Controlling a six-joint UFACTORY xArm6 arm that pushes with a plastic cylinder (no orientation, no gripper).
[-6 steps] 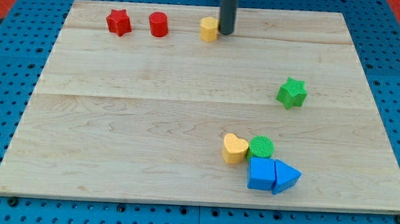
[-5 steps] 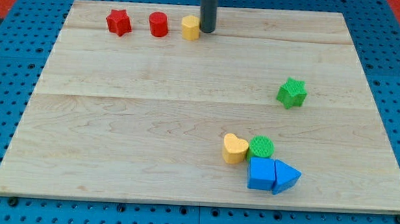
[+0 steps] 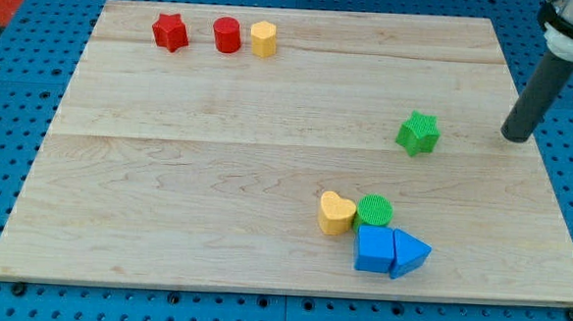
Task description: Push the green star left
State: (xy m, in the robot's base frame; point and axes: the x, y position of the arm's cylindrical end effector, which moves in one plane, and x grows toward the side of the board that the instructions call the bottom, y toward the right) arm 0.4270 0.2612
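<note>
Red star [image 3: 170, 32], red cylinder [image 3: 226, 34] and yellow block [image 3: 263, 38], shape unclear, stand in a row far up-left of my tip [image 3: 515, 139]. Down-left of it, clustered and touching: yellow heart [image 3: 336, 213], green cylinder [image 3: 373, 210], blue cube [image 3: 373, 250], blue triangle [image 3: 410, 253].
</note>
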